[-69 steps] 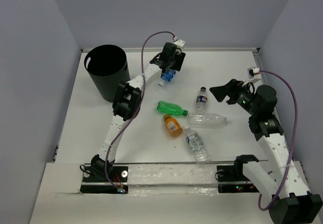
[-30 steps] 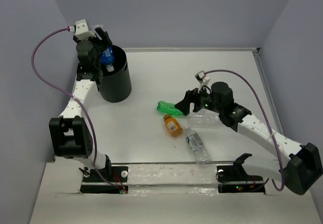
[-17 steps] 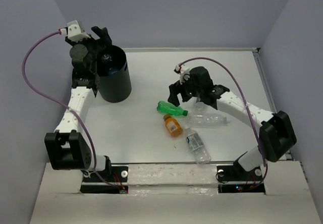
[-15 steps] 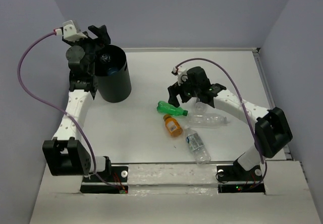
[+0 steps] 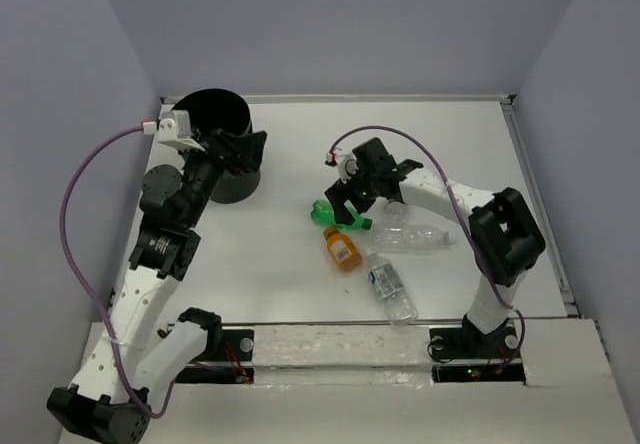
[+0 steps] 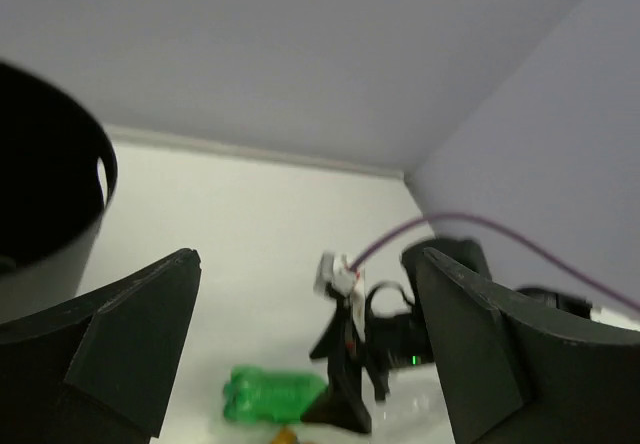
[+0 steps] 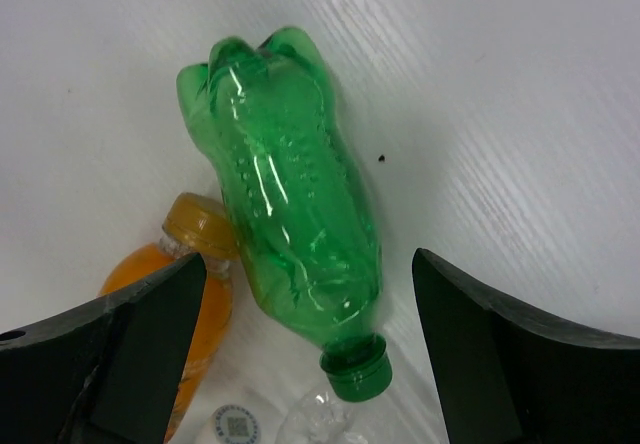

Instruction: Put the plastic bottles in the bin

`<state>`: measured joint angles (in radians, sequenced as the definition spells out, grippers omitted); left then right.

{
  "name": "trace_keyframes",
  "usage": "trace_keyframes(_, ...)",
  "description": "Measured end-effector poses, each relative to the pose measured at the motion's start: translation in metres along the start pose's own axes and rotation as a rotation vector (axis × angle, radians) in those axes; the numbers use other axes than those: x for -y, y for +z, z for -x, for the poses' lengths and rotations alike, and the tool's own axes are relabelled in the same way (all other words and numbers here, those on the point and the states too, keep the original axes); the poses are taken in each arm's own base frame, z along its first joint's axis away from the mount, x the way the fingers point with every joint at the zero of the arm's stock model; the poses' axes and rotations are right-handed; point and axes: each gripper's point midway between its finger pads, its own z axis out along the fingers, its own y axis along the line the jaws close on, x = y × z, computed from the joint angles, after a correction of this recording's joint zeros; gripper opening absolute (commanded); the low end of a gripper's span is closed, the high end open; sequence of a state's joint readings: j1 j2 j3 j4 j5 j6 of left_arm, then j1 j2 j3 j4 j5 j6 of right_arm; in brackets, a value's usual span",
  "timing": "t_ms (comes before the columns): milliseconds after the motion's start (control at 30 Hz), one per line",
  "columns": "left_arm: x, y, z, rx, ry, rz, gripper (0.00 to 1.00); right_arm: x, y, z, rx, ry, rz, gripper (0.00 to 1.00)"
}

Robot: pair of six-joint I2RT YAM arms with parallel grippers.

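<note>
Pale lilac walls (image 5: 350, 24) close in a white tabletop (image 5: 450, 154), and five bottles lie on their sides near its middle. The green plastic bottle (image 5: 340, 215) (image 7: 290, 194) (image 6: 272, 394) is one of the two furthest from the arm bases; the right wrist view shows its ribbed base towards the top of the picture and its green cap at the bottom. Just beside it on the near side is the orange plastic bottle (image 5: 343, 248) (image 7: 185, 284), whose orange cap sits close against the green one's flank; whether they touch cannot be told. To the right of the green cap lies a clear plastic bottle (image 5: 415, 236), and nearer the bases lies a second clear bottle (image 5: 388, 286) with a blue-white label, its upper end near the orange one.

The black cylindrical plastic bin (image 5: 235, 184) (image 6: 50, 194) stands upright at the far left of the table, well apart from the bottles. Its inside is too dark to read.

The right gripper (image 5: 345, 202) (image 7: 308, 264) hangs over the green bottle with its fingers spread wide. The bottle's body lies between them, with bare table showing on one side and the orange bottle on the other. The left gripper (image 5: 240, 149) (image 6: 310, 354) is beside the bin's right wall, its fingers also wide apart and holding nothing. Its camera looks across the table at the green bottle and the right arm. A purple cable (image 5: 75, 189) loops from the left wrist, and another purple cable (image 5: 400, 136) arcs above the right arm.
</note>
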<state>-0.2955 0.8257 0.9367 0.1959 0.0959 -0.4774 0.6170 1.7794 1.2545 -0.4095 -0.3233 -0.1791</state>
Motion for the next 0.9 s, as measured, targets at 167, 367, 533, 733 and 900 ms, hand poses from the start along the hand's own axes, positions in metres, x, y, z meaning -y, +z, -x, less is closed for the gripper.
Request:
trace_keyframes(167,-0.035,-0.030,-0.099,-0.299,-0.056,0.077,0.99,0.008,0.018,0.015,-0.009,-0.015,0.008,0.92)
trace_keyframes(367,-0.054,-0.057,-0.132,-0.415,-0.046,0.139,0.99,0.013,0.045,0.019,-0.079,-0.042,0.020,0.91)
trace_keyframes(533,-0.047,-0.062,-0.122,-0.380,-0.015,0.104,0.99,0.018,0.063,0.019,-0.131,-0.065,0.003,0.80)
trace_keyframes(733,-0.052,-0.068,-0.133,-0.405,0.022,0.101,0.99,0.032,0.070,0.043,-0.097,-0.091,-0.057,0.42)
trace_keyframes(900,-0.047,-0.070,-0.128,-0.388,0.073,0.085,0.99,0.042,0.063,0.076,-0.029,-0.108,-0.114,0.36)
